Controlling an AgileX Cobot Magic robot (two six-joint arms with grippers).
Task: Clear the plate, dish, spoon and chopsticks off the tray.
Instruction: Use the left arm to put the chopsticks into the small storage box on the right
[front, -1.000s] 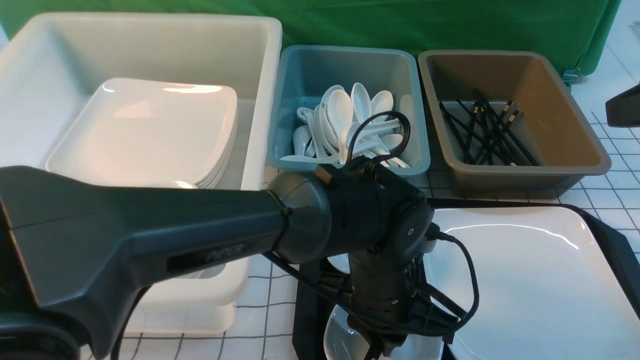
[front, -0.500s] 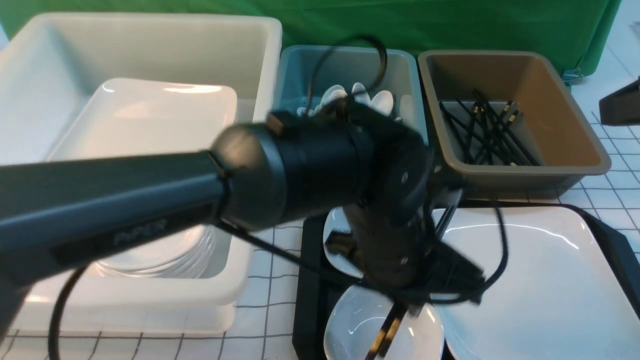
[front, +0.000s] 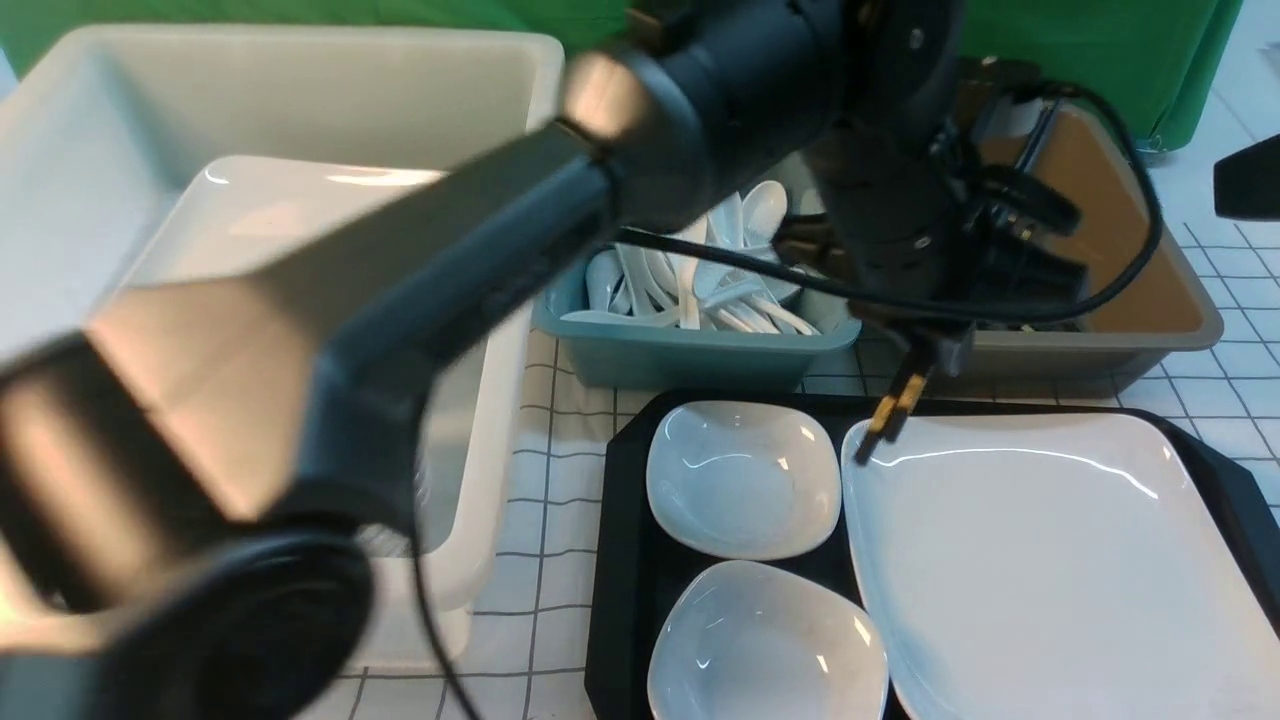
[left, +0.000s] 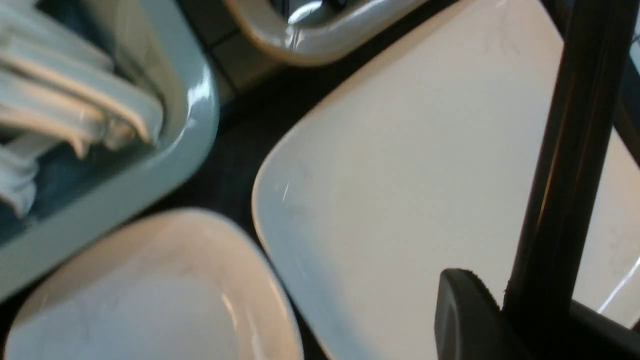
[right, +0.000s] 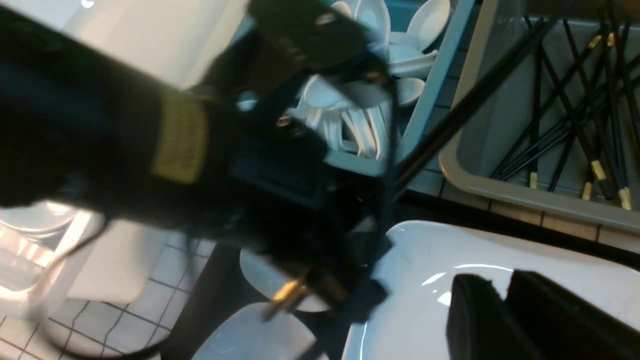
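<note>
— Hanging from the left tool (front: 928, 340), a pair of black chopsticks (front: 890, 405) is shown. They are clamped between its fingers, and their gold-banded end is pointed down over the far left corner of the plate (front: 1060, 560).
— Where is that tool placed?
— It is seen just by the near rim of the brown tub (front: 1110, 200), in which loose chopsticks (right: 565, 125) are piled. Much of the front view is crossed by the blurred left arm (front: 400, 260).
— And the plate?
— The large white plate is laid on the right part of the black tray (front: 625, 560). Two small white dishes are set on the tray's left part, a far dish (front: 742, 478) and a near dish (front: 768, 645), each just beside the plate.
— What is found behind the tray?
— A teal tub (front: 690, 360) heaped with white soup spoons (front: 765, 210) is placed beside the brown tub. A white tub (front: 300, 80) with stacked plates (front: 250, 205) is set at the left. Everything is carried by a table (front: 560, 450) covered in a white grid cloth.
— How is the right tool (right: 505, 305) held?
— It is seen above the plate, fingers drawn close with a thin gap. Whether it is clenched cannot be told.
</note>
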